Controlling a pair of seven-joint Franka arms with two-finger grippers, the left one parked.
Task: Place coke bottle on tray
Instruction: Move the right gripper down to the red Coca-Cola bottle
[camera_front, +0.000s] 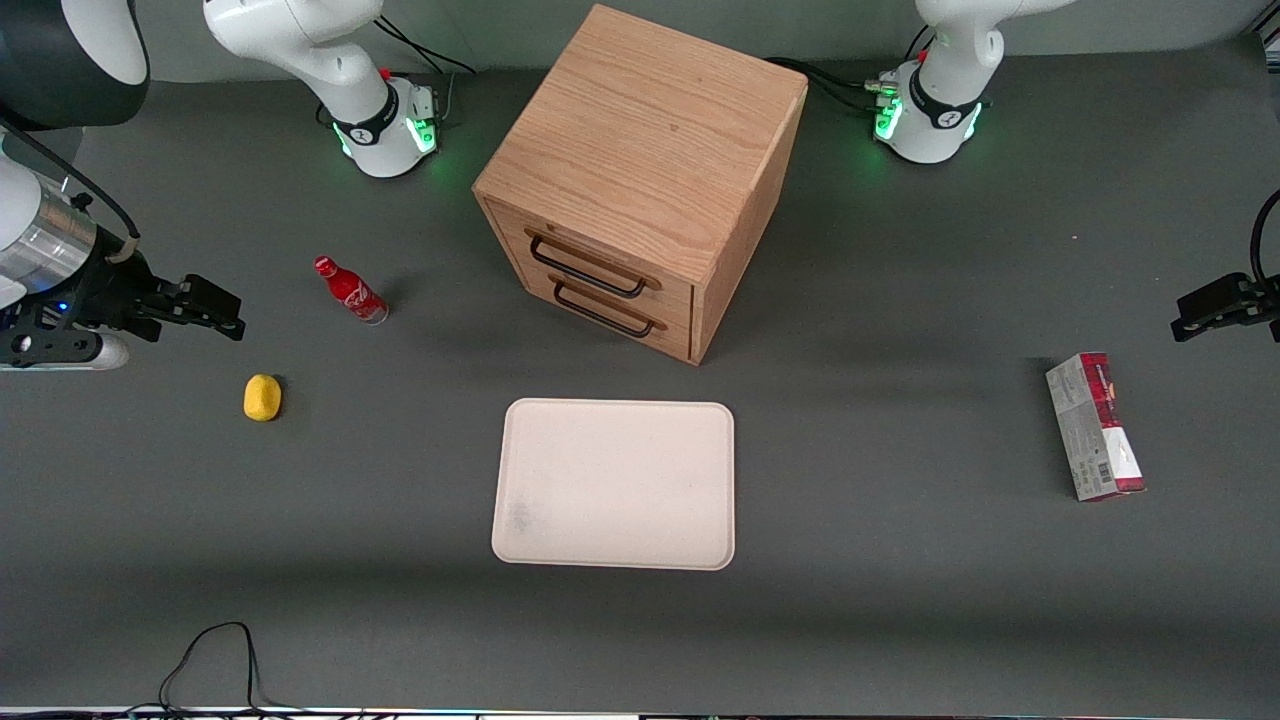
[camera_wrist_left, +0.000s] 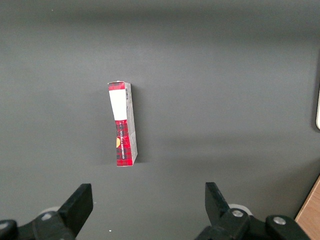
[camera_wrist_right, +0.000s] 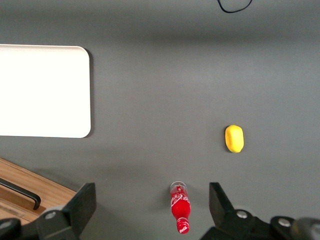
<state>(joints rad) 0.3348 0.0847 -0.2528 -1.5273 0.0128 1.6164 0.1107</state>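
The coke bottle (camera_front: 351, 291), small and red with a red cap and white script, stands on the grey table toward the working arm's end. It is farther from the front camera than the tray. In the right wrist view the bottle (camera_wrist_right: 180, 210) shows below and between the spread fingers, closer to one finger (camera_wrist_right: 220, 202). My right gripper (camera_front: 222, 312) hovers open and empty beside the bottle, apart from it; it also shows in the right wrist view (camera_wrist_right: 150, 206). The cream-beige tray (camera_front: 615, 483) lies flat in front of the drawer box and is bare (camera_wrist_right: 45, 90).
A wooden drawer box (camera_front: 640, 170) with two dark handles stands mid-table. A yellow lemon-like object (camera_front: 262, 397) lies nearer the front camera than the bottle. A red-and-grey carton (camera_front: 1095, 425) lies toward the parked arm's end. A black cable (camera_front: 215, 650) loops at the near edge.
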